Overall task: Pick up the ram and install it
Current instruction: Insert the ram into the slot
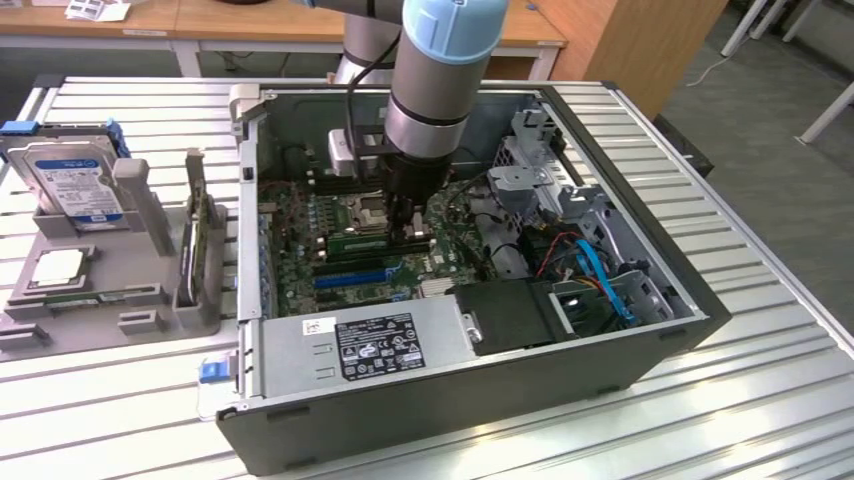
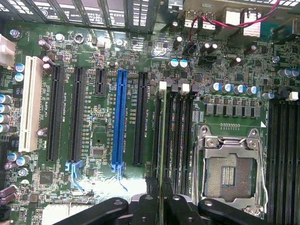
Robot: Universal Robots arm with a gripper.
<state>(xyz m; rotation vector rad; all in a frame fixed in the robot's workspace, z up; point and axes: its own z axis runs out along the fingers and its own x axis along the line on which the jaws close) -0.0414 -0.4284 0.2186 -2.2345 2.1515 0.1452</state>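
The black claw (image 2: 163, 202) is nearly closed, pinching the long thin green memory stick (image 2: 162, 140) by its upper edge. The stick stands edge-on along a black memory slot (image 2: 156, 131), directly beneath the claw

Slatted metal table (image 1: 747, 400), pale ribs, soft glare along slats. Behind it, wooden desks (image 1: 254, 22) on white frames; papers (image 1: 96, 10) on desk at exterior view's left. Wooden cabinet (image 1: 641, 45) toward exterior view's right. Grey floor (image 1: 761, 120) beyond table edge, white furniture legs (image 1: 830, 105) standing on it. Light even, diffuse, no hard shadows.
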